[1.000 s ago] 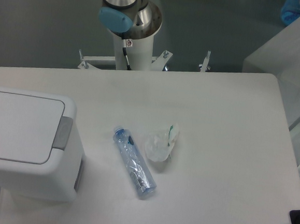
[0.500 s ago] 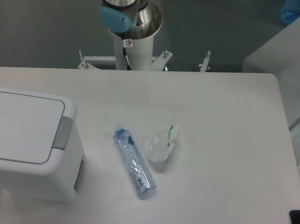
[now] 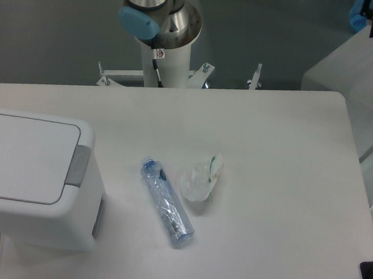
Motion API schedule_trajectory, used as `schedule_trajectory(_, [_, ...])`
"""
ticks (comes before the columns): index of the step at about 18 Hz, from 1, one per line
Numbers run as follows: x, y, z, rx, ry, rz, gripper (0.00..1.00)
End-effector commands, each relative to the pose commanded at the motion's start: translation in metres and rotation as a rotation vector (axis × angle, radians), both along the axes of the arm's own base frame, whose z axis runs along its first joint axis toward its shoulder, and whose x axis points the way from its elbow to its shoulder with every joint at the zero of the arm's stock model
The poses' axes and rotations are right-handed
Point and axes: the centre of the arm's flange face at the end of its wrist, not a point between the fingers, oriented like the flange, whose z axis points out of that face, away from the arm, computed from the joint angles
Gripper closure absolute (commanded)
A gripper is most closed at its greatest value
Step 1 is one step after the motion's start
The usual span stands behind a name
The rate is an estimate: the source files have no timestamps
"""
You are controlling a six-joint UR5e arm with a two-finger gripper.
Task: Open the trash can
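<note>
The large white trash can (image 3: 35, 179) stands at the table's left edge. Its flat lid (image 3: 23, 158) is down and its grey push tab (image 3: 77, 166) faces right. The arm's base column (image 3: 165, 41) and a blue joint cap (image 3: 139, 21) show at the top of the view, behind the table. The gripper is partly in view at the top right corner.
A clear plastic bottle with a blue cap (image 3: 166, 202) lies on the white table (image 3: 269, 152) just right of the can. A crumpled clear wrapper (image 3: 199, 181) lies beside it. A translucent bin (image 3: 366, 69) stands off the table at the right.
The arm's upper joint with the blue cap has shifted slightly left and up. Nothing on the table has moved.
</note>
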Motion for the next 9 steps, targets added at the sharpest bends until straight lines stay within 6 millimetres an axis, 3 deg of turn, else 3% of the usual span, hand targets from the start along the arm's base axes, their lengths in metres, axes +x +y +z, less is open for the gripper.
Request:
schedule_trajectory(4, [0.005,0.024,-0.012,-0.005,-0.027,-0.037,0.00])
schedule_trajectory(6, [0.003,0.026,-0.021,-0.009,-0.043,-0.040,0.00])
schedule_trajectory(9, [0.015,0.029,-0.022,-0.008,-0.048,-0.047,0.00])
